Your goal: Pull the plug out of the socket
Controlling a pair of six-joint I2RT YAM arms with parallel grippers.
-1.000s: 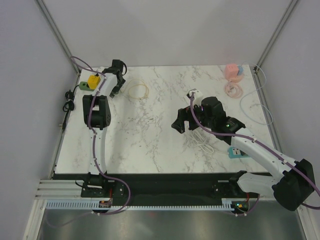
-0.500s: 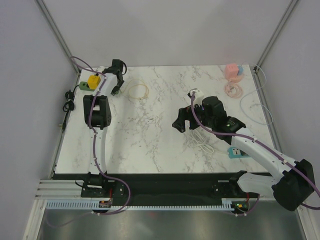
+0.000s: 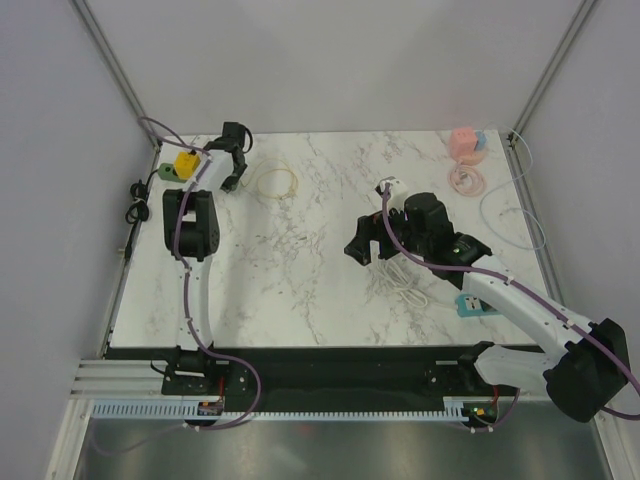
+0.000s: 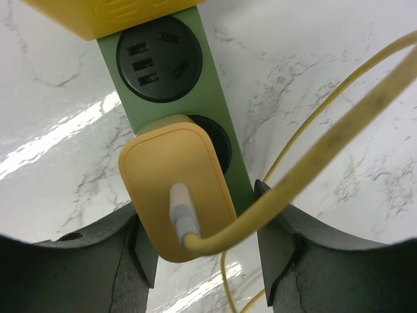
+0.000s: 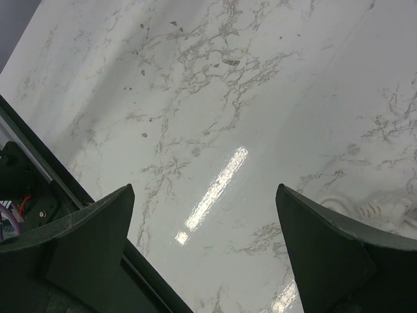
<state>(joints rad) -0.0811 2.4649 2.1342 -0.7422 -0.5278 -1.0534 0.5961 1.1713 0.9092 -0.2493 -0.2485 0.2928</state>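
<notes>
A yellow plug [image 4: 177, 186] with a white connector and a yellow cable [image 4: 313, 147] sits in a green socket strip [image 4: 195, 85]. My left gripper [image 4: 202, 261] is closed on the strip. Its fingers [image 4: 287, 261] straddle the plug, the left one right against the plug's side, the right one against the strip's side. In the top view the left gripper [image 3: 228, 180] is at the far left corner, next to the strip [image 3: 168, 172]. My right gripper [image 3: 360, 250] is open and empty above the mid-right table, as the right wrist view [image 5: 208, 222] also shows.
A second yellow block [image 3: 186, 160] sits further along the strip. The yellow cable is coiled [image 3: 276, 182] right of it. A white cable coil [image 3: 400, 275] and a teal strip [image 3: 474, 304] lie under the right arm. A pink socket [image 3: 465, 142] stands at the far right.
My left gripper has closed on the strip. The right arm has barely moved.
</notes>
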